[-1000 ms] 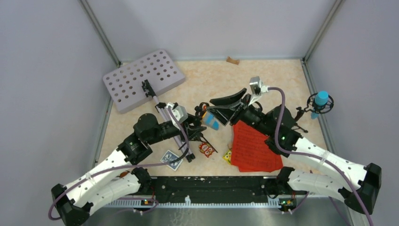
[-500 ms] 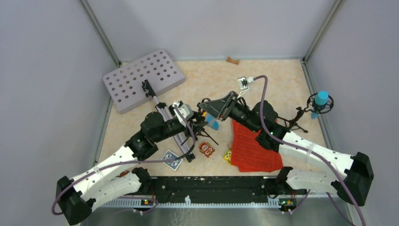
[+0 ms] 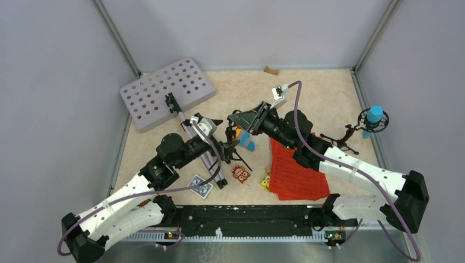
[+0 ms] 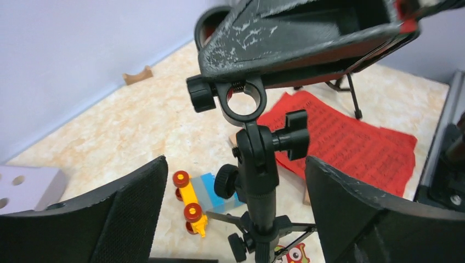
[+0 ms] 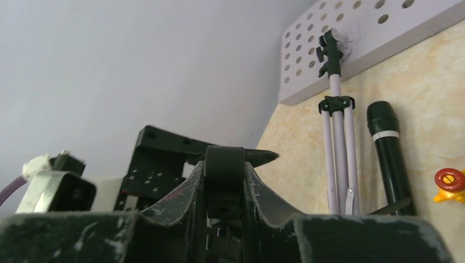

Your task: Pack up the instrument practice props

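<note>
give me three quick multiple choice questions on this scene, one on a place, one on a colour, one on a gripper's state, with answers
1. Where does the blue microphone stand?
A) in the far-left corner
B) at the table's right edge
C) between the arm bases

2. What colour are the music sheets?
A) red
B) white
C) green

3. How is the left gripper?
A) shut, holding nothing
B) shut on the music sheets
C) open, one finger on each side of the mic tripod

Answers:
1 B, the top view shows it close by the right wall.
2 A, they show red in both the top and left wrist views.
3 C, the left wrist view shows both fingers wide apart, clear of the tripod's stem.
</note>
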Action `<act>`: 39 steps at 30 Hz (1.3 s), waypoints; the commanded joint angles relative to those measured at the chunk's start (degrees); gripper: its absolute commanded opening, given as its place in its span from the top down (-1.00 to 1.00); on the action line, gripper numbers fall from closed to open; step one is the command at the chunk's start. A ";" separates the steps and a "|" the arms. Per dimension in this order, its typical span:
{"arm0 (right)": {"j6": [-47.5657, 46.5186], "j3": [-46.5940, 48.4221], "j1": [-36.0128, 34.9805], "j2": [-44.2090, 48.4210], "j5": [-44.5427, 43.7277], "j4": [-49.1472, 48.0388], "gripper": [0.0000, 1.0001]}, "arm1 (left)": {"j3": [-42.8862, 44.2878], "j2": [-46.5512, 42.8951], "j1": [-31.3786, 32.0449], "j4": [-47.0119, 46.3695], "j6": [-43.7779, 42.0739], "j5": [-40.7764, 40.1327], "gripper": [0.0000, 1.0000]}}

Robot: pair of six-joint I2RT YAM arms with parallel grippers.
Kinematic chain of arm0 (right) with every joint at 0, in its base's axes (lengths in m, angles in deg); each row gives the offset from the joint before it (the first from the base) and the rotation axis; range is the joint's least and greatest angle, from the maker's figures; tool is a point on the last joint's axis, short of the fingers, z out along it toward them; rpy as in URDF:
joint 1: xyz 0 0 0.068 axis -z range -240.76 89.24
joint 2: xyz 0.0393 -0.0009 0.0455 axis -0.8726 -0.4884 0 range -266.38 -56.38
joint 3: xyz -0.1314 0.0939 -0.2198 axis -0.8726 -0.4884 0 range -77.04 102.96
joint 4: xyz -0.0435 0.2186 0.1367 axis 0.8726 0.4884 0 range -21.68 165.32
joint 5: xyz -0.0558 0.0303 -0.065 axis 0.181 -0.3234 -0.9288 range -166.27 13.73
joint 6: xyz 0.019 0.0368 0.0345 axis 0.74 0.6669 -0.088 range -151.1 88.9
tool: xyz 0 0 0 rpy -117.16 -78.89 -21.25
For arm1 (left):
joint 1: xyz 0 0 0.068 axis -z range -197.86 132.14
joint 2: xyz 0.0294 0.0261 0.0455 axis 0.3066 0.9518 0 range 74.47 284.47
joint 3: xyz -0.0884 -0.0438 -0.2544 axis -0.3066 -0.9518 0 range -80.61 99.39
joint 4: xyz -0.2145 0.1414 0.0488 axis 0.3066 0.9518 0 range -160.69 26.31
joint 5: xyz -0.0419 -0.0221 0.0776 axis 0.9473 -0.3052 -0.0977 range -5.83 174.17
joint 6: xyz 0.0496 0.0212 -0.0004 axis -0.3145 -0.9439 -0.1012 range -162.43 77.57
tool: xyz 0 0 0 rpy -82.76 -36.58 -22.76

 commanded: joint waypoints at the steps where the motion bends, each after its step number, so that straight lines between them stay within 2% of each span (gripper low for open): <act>1: 2.01 9.97 1.66 -1.69 -3.55 3.43 1.00 | 0.75 -5.14 0.10 2.58 0.78 -7.07 -0.97; 5: 6.82 13.58 9.16 -6.12 1.11 2.37 1.00 | 2.15 -10.35 0.11 10.73 2.15 -11.21 -0.97; 11: 2.93 22.97 16.15 -17.76 3.32 -1.05 1.00 | 1.76 -17.44 0.09 19.30 2.85 -16.64 -0.97; 15: -0.79 29.99 18.18 -28.37 2.77 -4.54 1.00 | 0.37 -19.97 0.10 20.77 2.87 -18.90 -0.97; 22: -5.50 44.76 21.04 -48.77 6.77 -10.41 1.00 | -2.26 -19.95 0.08 22.77 2.87 -20.73 -0.98; 27: -8.49 57.67 21.99 -60.78 9.96 -6.37 1.00 | -2.47 -20.47 0.07 23.02 2.87 -20.58 -0.97; 30: -8.30 60.48 22.27 -64.24 10.86 -7.24 1.00 | -4.01 -21.37 0.12 22.37 4.06 -21.61 -0.97; 34: -11.21 60.92 22.27 -64.21 9.83 -6.24 1.00 | -3.75 -21.61 0.11 22.60 3.91 -21.31 -0.97; 39: -11.24 59.00 22.36 -63.85 10.17 -5.01 0.39 | -3.82 -21.67 0.09 22.78 4.50 -23.16 -0.97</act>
